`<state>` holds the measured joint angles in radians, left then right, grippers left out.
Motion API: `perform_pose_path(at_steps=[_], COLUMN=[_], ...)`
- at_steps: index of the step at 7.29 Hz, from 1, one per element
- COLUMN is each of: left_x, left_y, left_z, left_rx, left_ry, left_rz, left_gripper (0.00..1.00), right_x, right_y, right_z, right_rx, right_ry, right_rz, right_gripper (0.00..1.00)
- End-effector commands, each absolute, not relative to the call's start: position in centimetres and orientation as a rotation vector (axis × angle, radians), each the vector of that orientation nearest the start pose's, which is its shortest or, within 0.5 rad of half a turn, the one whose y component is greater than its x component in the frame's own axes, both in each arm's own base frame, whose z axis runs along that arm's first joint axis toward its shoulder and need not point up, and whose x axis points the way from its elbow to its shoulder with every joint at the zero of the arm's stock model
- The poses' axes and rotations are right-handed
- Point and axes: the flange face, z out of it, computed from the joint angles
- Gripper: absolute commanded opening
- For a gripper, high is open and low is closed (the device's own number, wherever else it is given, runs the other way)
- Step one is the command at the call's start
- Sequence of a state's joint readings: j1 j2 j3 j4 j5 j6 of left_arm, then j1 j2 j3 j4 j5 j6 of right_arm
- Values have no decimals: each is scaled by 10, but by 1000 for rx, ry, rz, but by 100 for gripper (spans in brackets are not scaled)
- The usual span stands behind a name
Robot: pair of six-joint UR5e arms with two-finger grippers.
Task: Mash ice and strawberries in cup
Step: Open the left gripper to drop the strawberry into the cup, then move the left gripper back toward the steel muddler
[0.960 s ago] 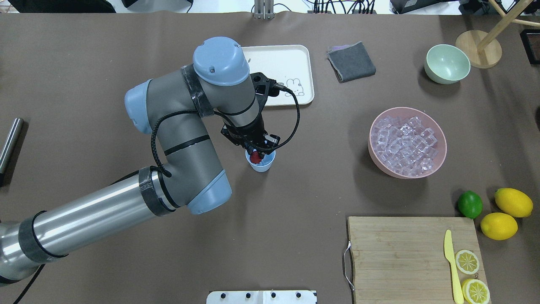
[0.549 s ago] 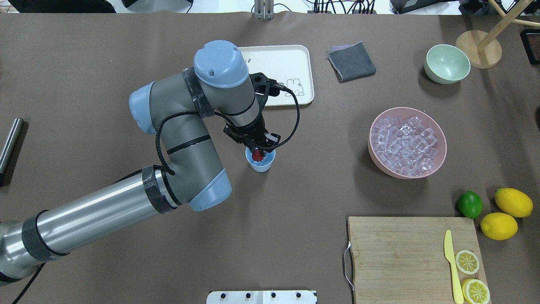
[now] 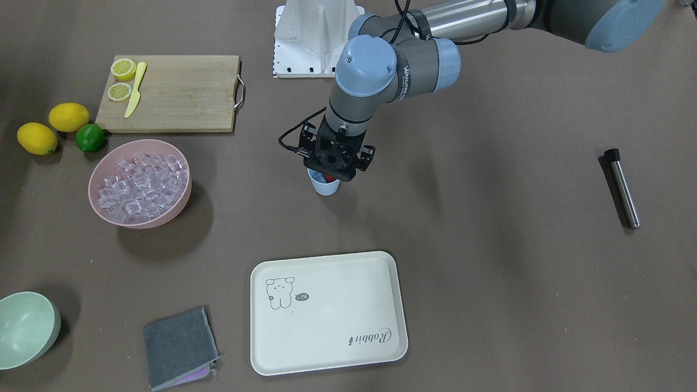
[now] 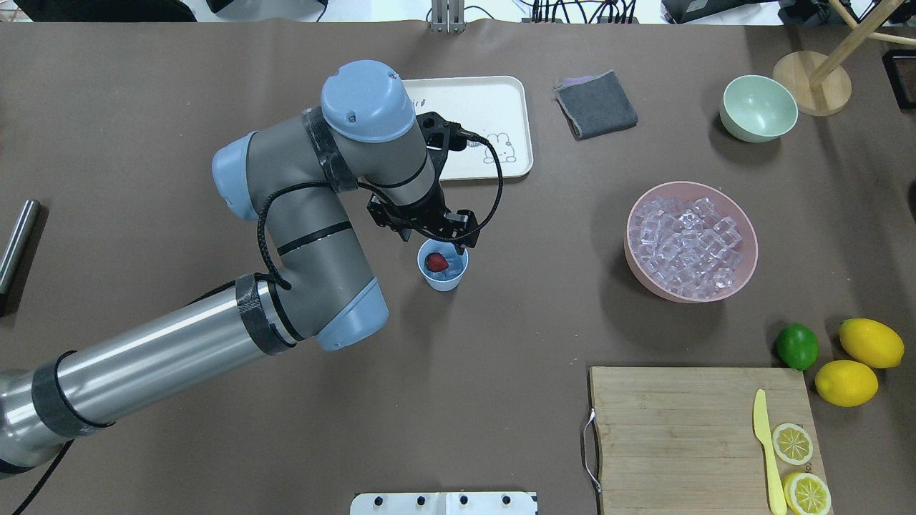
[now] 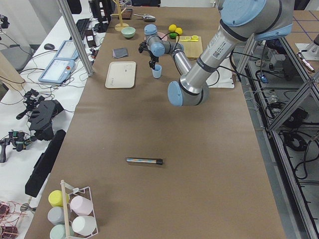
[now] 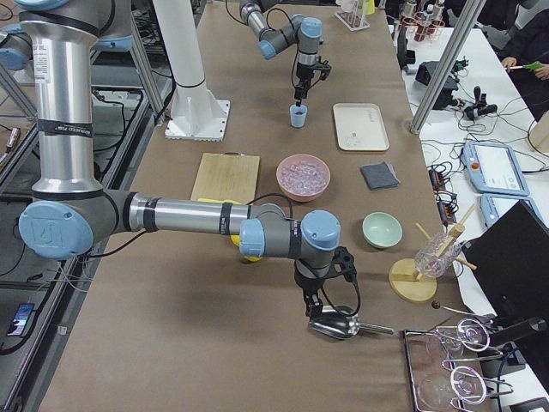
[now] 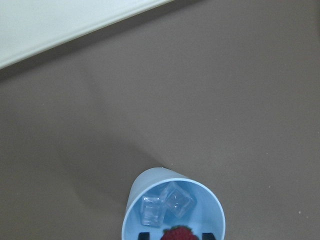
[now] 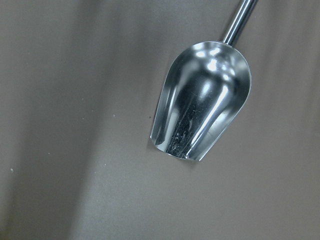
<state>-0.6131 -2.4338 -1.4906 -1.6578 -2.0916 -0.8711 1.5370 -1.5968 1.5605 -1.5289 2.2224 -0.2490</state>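
Front-facing: your left gripper (image 3: 330, 175) hangs just over the cup (image 3: 325, 188) at mid-table. The muddler (image 3: 622, 188) lies well apart at three o'clock.

Overhead: the strawberry (image 4: 434, 262) sits inside the cup, so loading looks done and mashing comes next. You'd lift straight clear of the rim, then go for that muddler. The tray (image 4: 494, 107) is near at twelve, with open table elsewhere.

Left wrist: the fingers (image 7: 144, 235) are spread either side of the strawberry, beside the ice (image 7: 178, 201).

Right side: your right gripper (image 6: 316, 311) hovers by a scoop (image 6: 336, 326); I cannot tell its fingers.
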Motion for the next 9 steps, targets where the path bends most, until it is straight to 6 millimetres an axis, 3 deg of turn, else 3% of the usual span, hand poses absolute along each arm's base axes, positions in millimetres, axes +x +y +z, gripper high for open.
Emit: perform_pose_path(at_steps=[1,3,5,8,9], left_x=[512,458,383,314,300], left_y=[-515,-547,-584,-617,-621], left_z=[172,211,268,349,367], left_rx=[142,99,97,116,116], left_ry=[953,968,1034,968,963], left_rz=[255,199,151,169,193], left_gripper=[97,97,97,97,97], right_x=[57,57,57,57,56], right_y=[-482,-482,-482,-482,-482], right_z=[683,683,681,678,676], right_rx=[71,72,75,81,84], right_ry=[-650,-649,-650,-651,-652], right_rz=[-274,-274,-275,-277,-277], right_gripper=[99,99,99,99,99])
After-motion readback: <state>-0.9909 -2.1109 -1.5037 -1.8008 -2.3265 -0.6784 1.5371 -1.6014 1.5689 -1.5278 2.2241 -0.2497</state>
